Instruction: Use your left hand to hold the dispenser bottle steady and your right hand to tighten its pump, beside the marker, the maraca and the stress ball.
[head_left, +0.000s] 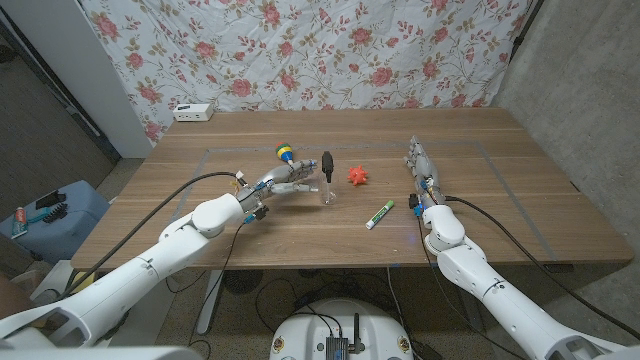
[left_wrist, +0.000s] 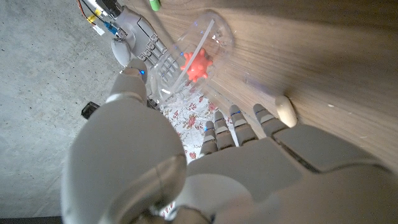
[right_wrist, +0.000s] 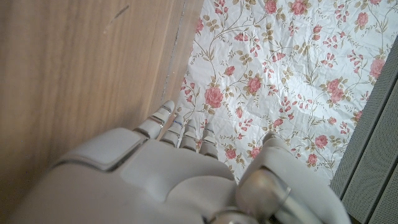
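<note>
Dispenser bottle upright mid-bench, clear body, black pump on top. Left robot hand just beside it, fingers reaching toward it, not visibly gripping. Right robot hand well apart on the wooden bench, fingers straight, holding nothing. Orange spiky stress ball near the bottle; green-capped marker in front; maraca behind the left fingers.

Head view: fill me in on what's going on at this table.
The left hand reaches toward the clear dispenser bottle with its black pump, close beside it; a grip isn't evident. The right hand waits apart, open, holding nothing. The maraca, orange stress ball and green marker lie nearby.
</note>
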